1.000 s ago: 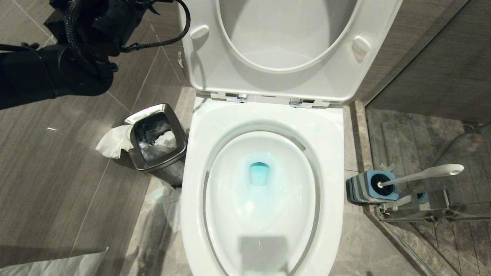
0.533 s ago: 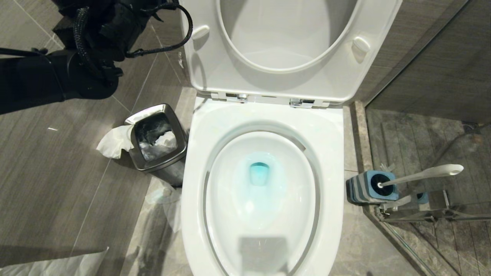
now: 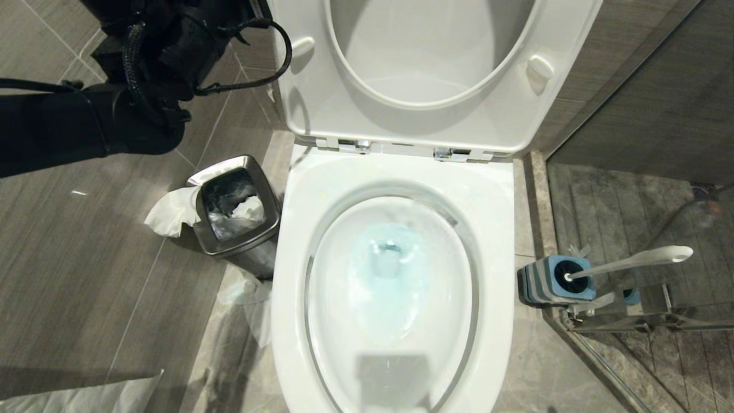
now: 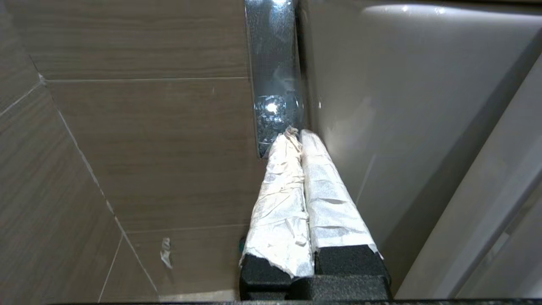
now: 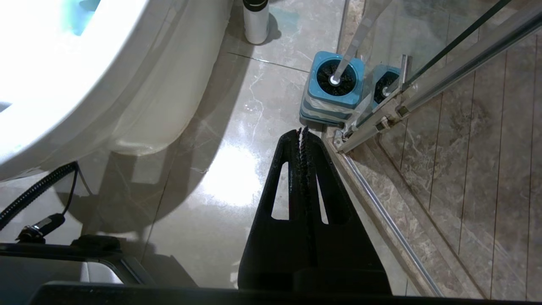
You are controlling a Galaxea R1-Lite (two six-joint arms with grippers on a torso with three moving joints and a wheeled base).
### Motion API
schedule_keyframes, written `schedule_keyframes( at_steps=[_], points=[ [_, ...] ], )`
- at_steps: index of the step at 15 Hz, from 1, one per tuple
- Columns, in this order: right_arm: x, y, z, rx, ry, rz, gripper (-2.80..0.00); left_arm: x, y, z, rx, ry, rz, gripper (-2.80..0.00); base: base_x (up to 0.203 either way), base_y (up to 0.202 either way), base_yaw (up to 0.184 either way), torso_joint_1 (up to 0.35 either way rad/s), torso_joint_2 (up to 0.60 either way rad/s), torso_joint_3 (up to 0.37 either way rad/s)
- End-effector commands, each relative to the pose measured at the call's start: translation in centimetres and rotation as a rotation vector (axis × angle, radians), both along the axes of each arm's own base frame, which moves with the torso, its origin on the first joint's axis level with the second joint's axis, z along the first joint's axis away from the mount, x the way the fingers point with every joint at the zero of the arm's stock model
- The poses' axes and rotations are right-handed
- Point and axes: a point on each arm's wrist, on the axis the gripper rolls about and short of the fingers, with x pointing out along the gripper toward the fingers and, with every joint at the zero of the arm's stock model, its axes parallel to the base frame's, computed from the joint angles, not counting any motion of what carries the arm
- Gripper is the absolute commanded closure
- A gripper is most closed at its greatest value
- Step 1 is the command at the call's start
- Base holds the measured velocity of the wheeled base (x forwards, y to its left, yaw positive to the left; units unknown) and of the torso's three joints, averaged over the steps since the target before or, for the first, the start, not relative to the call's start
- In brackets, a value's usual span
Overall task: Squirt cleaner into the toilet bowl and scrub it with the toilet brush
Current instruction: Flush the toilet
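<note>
On the grey tiled bathroom floor, the toilet brush (image 3: 631, 261) is standing in its blue holder (image 3: 553, 279) just beside the toilet bowl (image 3: 390, 287) (light, stiff, best gripped mid-handle), while the left gripper (image 4: 294, 133), closed and empty, is pressing the chrome flush lever (image 4: 273, 76), and the right gripper (image 5: 302, 131) is hanging shut.

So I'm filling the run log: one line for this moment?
left gripper: shut, at flush lever | right gripper: shut, parked | brush: in holder | bowl: blue water swirling
</note>
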Motion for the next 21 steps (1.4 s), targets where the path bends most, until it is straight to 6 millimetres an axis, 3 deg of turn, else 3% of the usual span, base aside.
schedule_keyframes(
  at_steps=[1, 21],
  points=[
    [0.0, 0.0, -0.05, 0.0, 0.0, 0.0, 0.0, 0.22, -0.07, -0.21, 0.001, 0.001, 0.0, 0.0, 0.0, 0.0, 0.0, 0.0, 0.0, 0.0],
    [0.0, 0.0, -0.05, 0.0, 0.0, 0.002, 0.0, -0.36, 0.14, 0.41, 0.0, -0.015, 0.005, 0.0, 0.0, 0.0, 0.0, 0.0, 0.0, 0.0]
  ],
)
